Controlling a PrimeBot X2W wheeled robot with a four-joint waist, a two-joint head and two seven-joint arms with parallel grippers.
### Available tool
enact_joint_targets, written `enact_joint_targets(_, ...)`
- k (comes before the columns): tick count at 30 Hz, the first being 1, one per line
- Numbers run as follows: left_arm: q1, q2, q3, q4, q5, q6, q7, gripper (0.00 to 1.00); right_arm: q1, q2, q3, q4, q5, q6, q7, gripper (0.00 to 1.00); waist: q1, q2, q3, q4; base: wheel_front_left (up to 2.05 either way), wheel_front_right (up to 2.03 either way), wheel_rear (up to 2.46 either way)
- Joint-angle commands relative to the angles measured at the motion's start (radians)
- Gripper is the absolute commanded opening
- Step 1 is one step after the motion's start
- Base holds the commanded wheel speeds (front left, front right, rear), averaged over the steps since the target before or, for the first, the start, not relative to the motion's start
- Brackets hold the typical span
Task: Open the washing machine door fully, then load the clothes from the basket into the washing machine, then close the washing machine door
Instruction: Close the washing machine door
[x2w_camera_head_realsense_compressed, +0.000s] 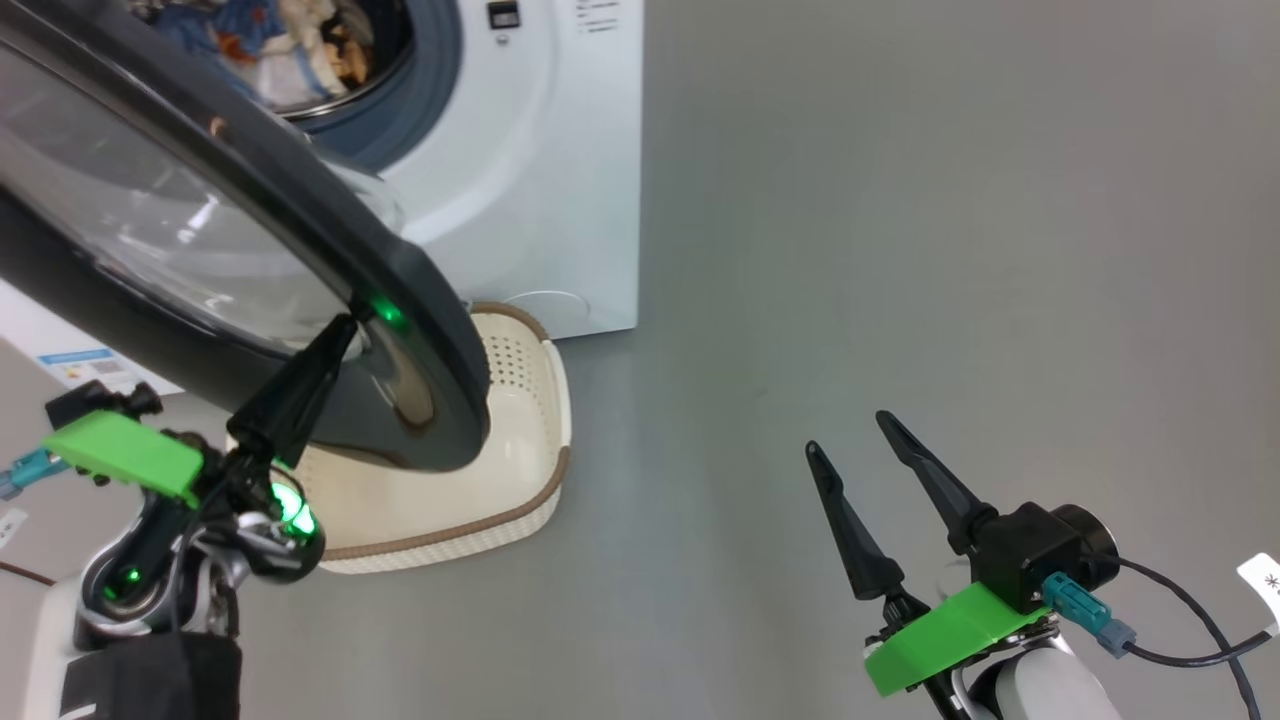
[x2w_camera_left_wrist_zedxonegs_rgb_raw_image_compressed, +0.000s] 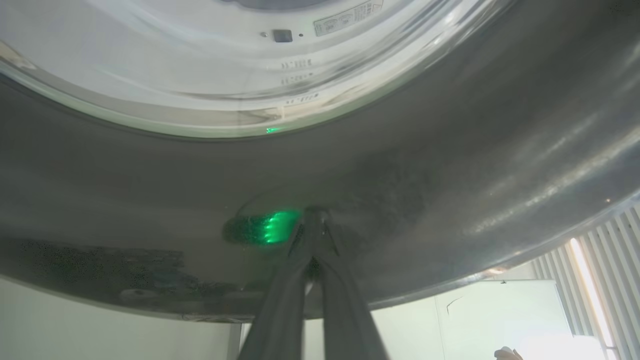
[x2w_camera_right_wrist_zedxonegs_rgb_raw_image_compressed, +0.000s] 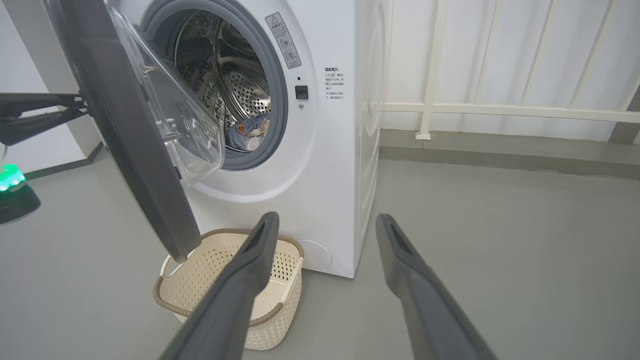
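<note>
The washing machine door (x2w_camera_head_realsense_compressed: 250, 200) stands partly open, its glass bowl facing the white washing machine (x2w_camera_head_realsense_compressed: 560, 170). My left gripper (x2w_camera_head_realsense_compressed: 340, 328) is shut, its tips pressed against the door's glossy black outer rim (x2w_camera_left_wrist_zedxonegs_rgb_raw_image_compressed: 450, 165); from the left wrist the closed fingertips (x2w_camera_left_wrist_zedxonegs_rgb_raw_image_compressed: 314, 214) touch that rim. In the right wrist view the door (x2w_camera_right_wrist_zedxonegs_rgb_raw_image_compressed: 135, 150) hangs over the basket (x2w_camera_right_wrist_zedxonegs_rgb_raw_image_compressed: 225, 280), which looks empty. Blue and cream clothes (x2w_camera_right_wrist_zedxonegs_rgb_raw_image_compressed: 250, 132) lie in the steel drum, also visible from the head (x2w_camera_head_realsense_compressed: 290, 45). My right gripper (x2w_camera_head_realsense_compressed: 847, 434) stands open over bare floor, holding nothing.
The cream basket (x2w_camera_head_realsense_compressed: 500, 480) sits on the grey floor right against the machine's front, under the door's lower edge. A white railing (x2w_camera_right_wrist_zedxonegs_rgb_raw_image_compressed: 500, 110) runs along the wall to the machine's right. Open floor (x2w_camera_head_realsense_compressed: 900, 250) lies right of the machine.
</note>
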Motion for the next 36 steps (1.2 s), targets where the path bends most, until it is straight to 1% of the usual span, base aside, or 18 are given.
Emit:
enact_joint_targets(1, -0.042, 0.019, 0.007, -0.023, -0.013, -0.010, -0.023, 0.00, -0.017, 0.009, 0.022, -0.028, 0.011, 0.003, -0.005, 1.00, 0.0000, -0.0001, 0.006, -0.022, 0.00, 0.00, 0.00)
enact_joint_targets(10, -0.092, 0.019, -0.038, -0.002, -0.003, -0.010, -0.225, 0.00, 0.003, 0.009, -0.004, -0.027, 0.019, 0.003, -0.005, 1.00, 0.0000, -0.0001, 0.009, -0.102, 0.00, 0.00, 0.00)
enact_joint_targets(13, -0.120, 0.019, -0.044, 0.025, -0.018, -0.010, -0.300, 0.00, 0.014, 0.009, -0.022, -0.020, 0.020, 0.003, -0.005, 1.00, 0.0000, -0.0001, 0.006, -0.123, 0.00, 0.00, 0.00)
enact_joint_targets(19, -0.160, 0.019, -0.077, 0.057, -0.021, -0.010, -0.389, 0.00, 0.029, 0.009, -0.029, -0.016, 0.023, 0.003, -0.005, 1.00, 0.0000, -0.0001, 0.001, -0.155, 0.00, 0.00, 0.00)
enact_joint_targets(22, -0.168, 0.019, -0.085, 0.067, -0.022, -0.010, -0.417, 0.00, 0.031, 0.009, -0.028, -0.015, 0.027, 0.003, -0.005, 1.00, 0.0000, -0.0001, -0.004, -0.162, 0.00, 0.00, 0.00)
enact_joint_targets(26, -0.161, 0.019, -0.088, 0.066, -0.023, -0.010, -0.426, 0.00, 0.030, 0.009, -0.027, -0.017, 0.031, 0.003, -0.005, 1.00, 0.0000, -0.0001, -0.011, -0.165, 0.00, 0.00, 0.00)
enact_joint_targets(36, -0.018, 0.019, -0.090, -0.020, -0.013, -0.010, -0.404, 0.00, 0.053, 0.009, -0.048, -0.019, 0.017, 0.003, -0.005, 1.00, 0.0000, -0.0001, -0.074, -0.100, 0.00, 0.00, 0.00)
